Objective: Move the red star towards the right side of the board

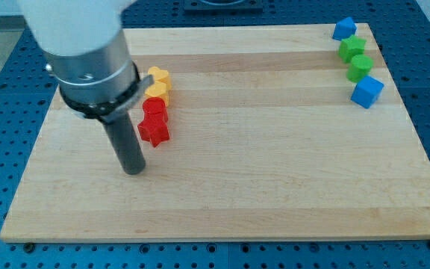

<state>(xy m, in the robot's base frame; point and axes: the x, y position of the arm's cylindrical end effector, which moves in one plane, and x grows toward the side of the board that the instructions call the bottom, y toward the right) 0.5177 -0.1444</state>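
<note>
The red star lies on the wooden board at the view's left of centre. Just above it sits a second red block, rounded in shape, touching it. Above that are two yellow blocks, one and one, forming a short column. My tip rests on the board just left of and below the red star, a small gap away from it.
At the view's top right stand a blue block, two green blocks and a blue cube in a column near the board's right edge. A blue perforated table surrounds the board.
</note>
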